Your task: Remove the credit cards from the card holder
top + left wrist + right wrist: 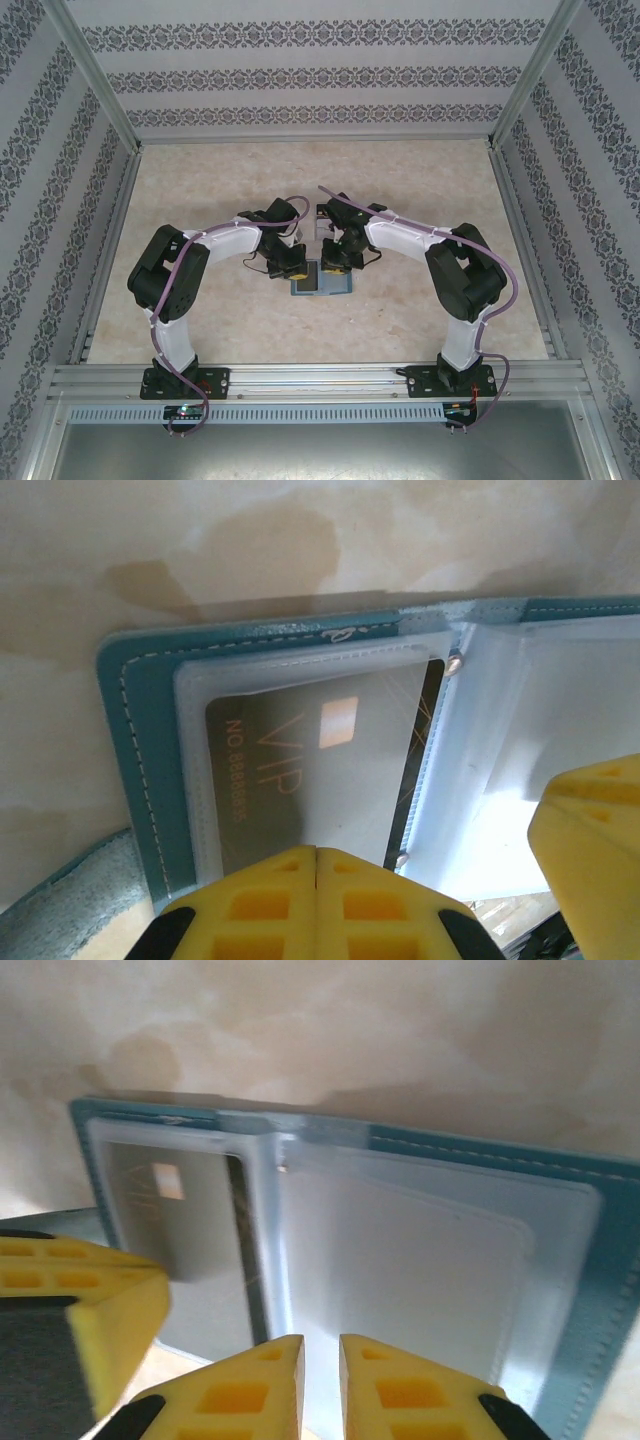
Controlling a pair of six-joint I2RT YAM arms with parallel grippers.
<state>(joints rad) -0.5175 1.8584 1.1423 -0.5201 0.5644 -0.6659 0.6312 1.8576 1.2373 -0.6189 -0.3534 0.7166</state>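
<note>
The card holder (322, 283) lies open like a book, flat on the pale desk (300, 180), in the middle and a little nearer the arm bases than the far wall. Both arms curl in over it from either side, so the left hand (292, 262) and the right hand (338, 258) hang just beside each other above its far edge.

From the left wrist, the left hand (316, 878) has its yellow fingers pressed flat together with no gap. Their tips sit at the near edge of the left page, over the clear pocket. In that pocket lies the dark card (300, 770), with gold "VIP" lettering and a small square chip. It is mostly inside, and the teal cover (140, 740) frames it on the left and far sides. One finger (590, 830) of the right hand shows just to the right, over the other page.

From the right wrist, the right hand (320, 1375) has its fingers only narrowly parted. They are at the near edge of the holder, just right of the spine where the clear pockets stand up a little. I cannot tell whether they pinch anything. The dark card (190, 1225) is to their left. To their right, the right page holds a pale card shape (400, 1270) in its pocket, too blurred to read. The teal edge (600, 1290) runs round beyond it.
</note>
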